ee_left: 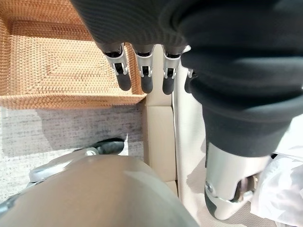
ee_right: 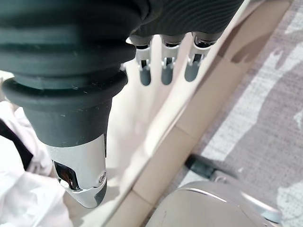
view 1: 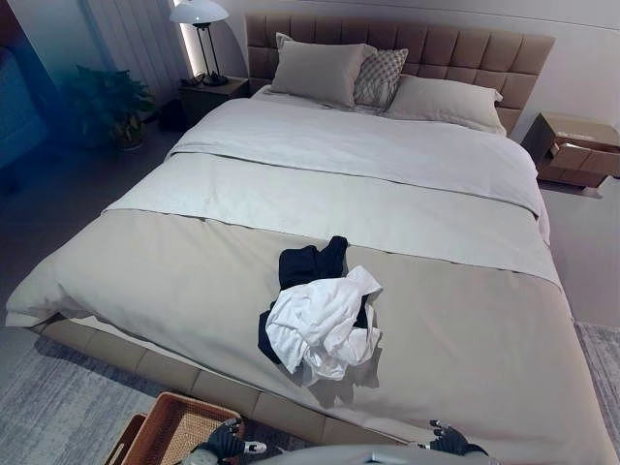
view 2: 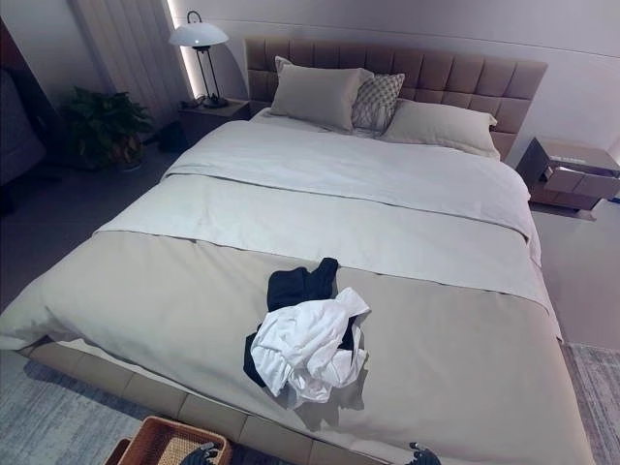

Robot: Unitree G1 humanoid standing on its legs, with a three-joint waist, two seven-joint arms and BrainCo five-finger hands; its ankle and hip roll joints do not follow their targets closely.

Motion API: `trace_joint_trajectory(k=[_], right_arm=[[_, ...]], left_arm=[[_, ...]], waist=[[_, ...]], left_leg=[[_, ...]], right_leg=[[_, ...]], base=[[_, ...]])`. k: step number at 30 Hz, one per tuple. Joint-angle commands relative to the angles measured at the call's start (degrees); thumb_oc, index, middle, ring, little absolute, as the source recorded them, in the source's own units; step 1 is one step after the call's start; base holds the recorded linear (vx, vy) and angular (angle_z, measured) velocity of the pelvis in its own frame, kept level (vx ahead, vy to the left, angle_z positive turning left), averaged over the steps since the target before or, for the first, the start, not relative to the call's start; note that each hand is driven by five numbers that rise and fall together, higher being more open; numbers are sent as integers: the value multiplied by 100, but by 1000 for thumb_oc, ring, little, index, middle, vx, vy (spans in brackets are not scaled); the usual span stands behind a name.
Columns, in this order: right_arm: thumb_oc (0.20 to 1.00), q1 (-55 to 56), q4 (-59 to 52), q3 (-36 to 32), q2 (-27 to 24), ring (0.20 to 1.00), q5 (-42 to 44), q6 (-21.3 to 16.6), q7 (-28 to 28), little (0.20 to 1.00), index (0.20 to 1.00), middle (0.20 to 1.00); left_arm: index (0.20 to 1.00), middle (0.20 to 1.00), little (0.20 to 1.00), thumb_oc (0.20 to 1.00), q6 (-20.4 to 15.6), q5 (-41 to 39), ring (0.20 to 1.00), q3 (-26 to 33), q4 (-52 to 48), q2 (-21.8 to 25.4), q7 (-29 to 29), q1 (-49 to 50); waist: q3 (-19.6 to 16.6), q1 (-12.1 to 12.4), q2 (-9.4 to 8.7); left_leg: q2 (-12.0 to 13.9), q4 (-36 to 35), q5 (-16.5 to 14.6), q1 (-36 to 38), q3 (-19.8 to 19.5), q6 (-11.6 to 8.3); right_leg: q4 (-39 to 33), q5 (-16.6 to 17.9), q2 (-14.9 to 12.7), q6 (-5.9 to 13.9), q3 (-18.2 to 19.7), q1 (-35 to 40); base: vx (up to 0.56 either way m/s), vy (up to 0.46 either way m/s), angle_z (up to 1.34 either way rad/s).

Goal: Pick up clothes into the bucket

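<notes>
A crumpled white shirt lies on top of a dark garment near the foot of the bed. A woven wicker basket stands on the floor at the bed's foot, to my lower left; its woven bottom holds nothing. My left hand hangs low beside the basket, fingers straight, holding nothing. My right hand hangs low at the bed's edge, fingers straight and empty. A corner of the white shirt lies close to the right hand.
Pillows lean on the padded headboard. A nightstand with a lamp stands at the far left beside a potted plant. Another nightstand is at the far right. A grey rug covers the floor by the basket.
</notes>
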Motion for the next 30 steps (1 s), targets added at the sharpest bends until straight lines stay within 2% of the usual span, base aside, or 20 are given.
trace_joint_trajectory(k=[1,25,30], right_arm=[[1000,-221,120,131,16,1000,-106,-54,-52,1000,1000,1000],[1000,-182,191,72,28,1000,18,-66,-32,1000,1000,1000],[1000,-242,-104,73,1,1000,101,-140,-129,1000,1000,1000]], left_arm=[[1000,1000,1000,1000,-60,-50,1000,86,339,-49,-55,-324],[1000,1000,1000,1000,-49,-77,1000,170,396,-44,2,-290],[1000,1000,1000,1000,-60,-99,1000,173,383,-21,52,-282]], waist=[[-22,-34,-206],[-14,14,-239],[17,40,-251]], left_leg=[[-104,1,-92,30,281,56],[-113,1,-68,5,205,36],[-118,1,-49,-13,160,38]], right_leg=[[17,194,-168,340,221,-124],[17,186,-183,339,103,-98],[17,181,-194,341,66,-90]], base=[[0,0,0],[0,0,0],[3,2,2]])
